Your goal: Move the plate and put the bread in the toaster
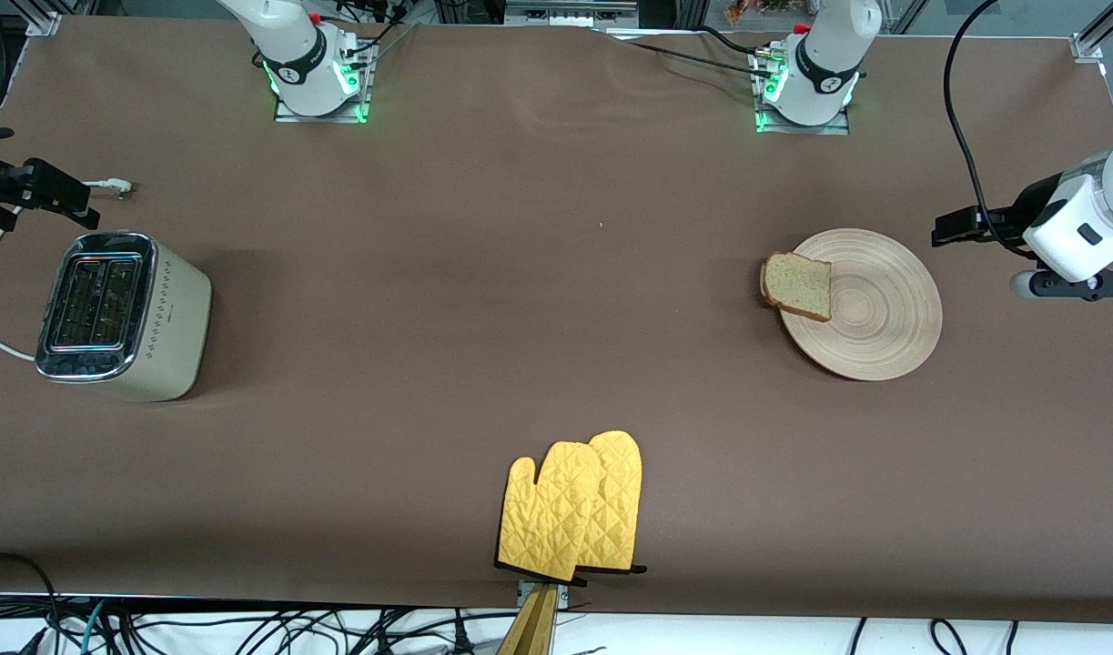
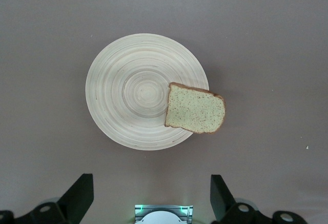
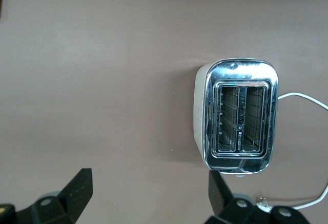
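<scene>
Bread (image 1: 798, 285): 1 square speckled slice with a darker crust, lying flat on the plate's rim on the side toward the right arm's end, 1 edge overhanging the table, so you can likely pinch it there.
Plate (image 1: 875, 314): pale wood with ring grain, toward the left arm's end.
Left gripper (image 2: 151, 198): above the table just beside the plate, fingers spread wide, holding nothing.
Toaster (image 1: 119, 314): cream body, chrome top, 2 empty slots facing up, well apart at the right arm's end.
Right gripper (image 3: 148, 198): beside the toaster, fingers parted, empty, waiting.
Mitts (image 1: 574, 508): 2 yellow ones near the front edge.
</scene>
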`<move>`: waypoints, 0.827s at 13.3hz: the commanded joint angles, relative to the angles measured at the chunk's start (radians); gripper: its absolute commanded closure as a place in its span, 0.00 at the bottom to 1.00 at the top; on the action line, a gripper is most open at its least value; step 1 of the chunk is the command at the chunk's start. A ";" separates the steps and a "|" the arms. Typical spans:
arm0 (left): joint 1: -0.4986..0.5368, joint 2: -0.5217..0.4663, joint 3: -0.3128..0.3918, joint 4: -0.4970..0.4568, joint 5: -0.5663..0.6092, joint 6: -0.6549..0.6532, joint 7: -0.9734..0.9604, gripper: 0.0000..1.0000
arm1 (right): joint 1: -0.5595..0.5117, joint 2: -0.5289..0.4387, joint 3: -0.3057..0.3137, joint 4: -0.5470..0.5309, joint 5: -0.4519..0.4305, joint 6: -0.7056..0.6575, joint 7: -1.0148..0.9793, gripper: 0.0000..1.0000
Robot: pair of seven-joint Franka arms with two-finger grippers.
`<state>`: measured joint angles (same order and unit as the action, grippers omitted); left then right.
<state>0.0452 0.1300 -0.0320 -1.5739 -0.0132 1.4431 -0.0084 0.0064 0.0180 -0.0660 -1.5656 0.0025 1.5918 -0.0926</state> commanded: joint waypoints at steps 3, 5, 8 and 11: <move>-0.004 0.016 0.020 0.026 -0.016 -0.027 -0.010 0.00 | -0.003 -0.027 0.000 -0.027 -0.004 0.007 -0.012 0.00; -0.004 0.016 0.020 0.026 -0.016 -0.027 -0.010 0.00 | -0.003 -0.027 0.000 -0.027 -0.004 0.007 -0.012 0.00; -0.004 0.016 0.021 0.026 -0.016 -0.027 -0.010 0.00 | -0.003 -0.030 0.000 -0.027 -0.004 0.005 -0.012 0.00; 0.016 0.057 0.073 0.026 -0.014 0.003 0.040 0.00 | -0.003 -0.032 -0.005 -0.028 -0.004 0.005 -0.012 0.00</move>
<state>0.0463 0.1402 -0.0092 -1.5739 -0.0131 1.4380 -0.0105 0.0061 0.0176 -0.0679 -1.5675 0.0025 1.5919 -0.0926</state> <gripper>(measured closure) 0.000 0.000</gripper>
